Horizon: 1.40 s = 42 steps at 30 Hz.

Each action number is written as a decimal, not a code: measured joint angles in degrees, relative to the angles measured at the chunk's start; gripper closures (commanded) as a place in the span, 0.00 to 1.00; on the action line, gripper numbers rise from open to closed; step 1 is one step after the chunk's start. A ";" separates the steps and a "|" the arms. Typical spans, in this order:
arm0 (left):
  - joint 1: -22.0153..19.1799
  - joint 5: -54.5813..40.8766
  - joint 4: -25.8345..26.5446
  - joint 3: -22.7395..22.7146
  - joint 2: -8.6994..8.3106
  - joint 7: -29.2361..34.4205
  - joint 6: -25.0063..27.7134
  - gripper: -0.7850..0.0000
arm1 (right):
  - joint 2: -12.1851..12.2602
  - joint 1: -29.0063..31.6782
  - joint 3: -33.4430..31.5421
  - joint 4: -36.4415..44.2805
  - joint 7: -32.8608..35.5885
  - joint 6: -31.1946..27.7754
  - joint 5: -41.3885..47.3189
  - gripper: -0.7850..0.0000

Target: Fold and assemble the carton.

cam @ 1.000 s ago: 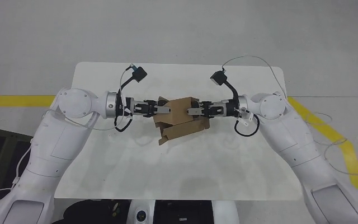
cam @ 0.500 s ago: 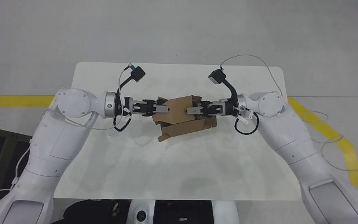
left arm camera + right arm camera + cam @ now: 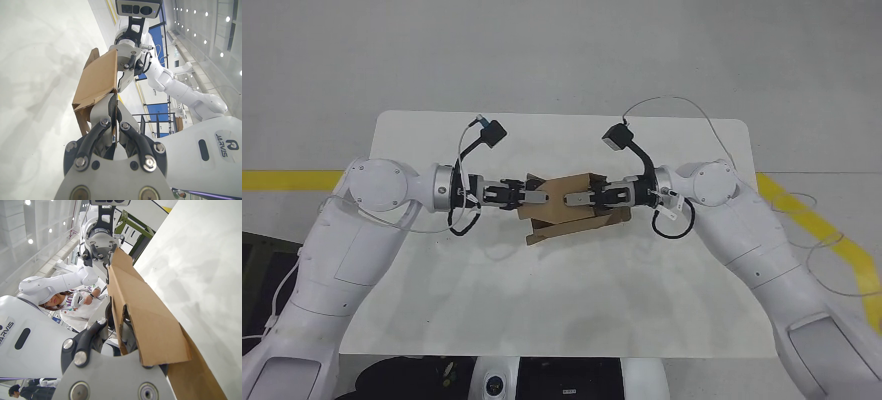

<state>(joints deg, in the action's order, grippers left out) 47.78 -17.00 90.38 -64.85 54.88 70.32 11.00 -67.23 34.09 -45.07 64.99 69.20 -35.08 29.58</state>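
A brown cardboard carton (image 3: 567,206), partly folded with loose flaps, hangs well above the middle of the white table (image 3: 422,290) between both arms. My left gripper (image 3: 529,197) is shut on the carton's left edge; in the left wrist view its fingers (image 3: 101,108) pinch a thin cardboard wall (image 3: 98,77). My right gripper (image 3: 582,197) is closing on the carton's right side; in the right wrist view a panel (image 3: 147,313) runs between its fingers (image 3: 100,315). Each wrist view shows the other gripper (image 3: 125,79) (image 3: 103,268) at the carton's far end.
The table's surface around the carton is bare white. A yellow floor line (image 3: 282,180) runs past the table on both sides. Cables (image 3: 692,105) loop off the right arm's wrist.
The right gripper has moved left toward the left gripper, and the carton has flattened and rotated, its lower flap swinging up closer to the grippers' line.
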 measured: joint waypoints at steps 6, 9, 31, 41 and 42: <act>-0.11 0.07 -0.28 0.08 0.00 -0.22 -0.17 0.63 | 0.00 -0.08 0.11 -0.44 -0.06 -0.06 0.38 1.00; -0.13 0.16 -0.40 0.02 -0.02 -0.39 -0.21 0.00 | 0.11 -0.03 -0.01 -0.49 -0.10 -0.10 0.39 1.00; 1.37 -9.03 5.01 -3.33 -0.73 4.84 -1.24 0.00 | -0.22 -0.03 -1.45 -0.52 -4.65 0.47 -5.58 1.00; -0.79 -7.90 5.42 0.00 0.14 0.41 -2.52 0.00 | -0.60 0.83 -1.83 1.62 -6.11 0.44 -6.39 1.00; -0.97 -7.58 5.44 0.28 0.22 -0.21 -2.62 0.00 | -0.63 0.92 -1.85 1.81 -6.11 0.42 -6.39 1.00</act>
<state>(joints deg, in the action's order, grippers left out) 46.82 -24.58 95.82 -64.57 55.10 70.11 8.38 -67.87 35.02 -46.92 66.80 63.09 -34.66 23.19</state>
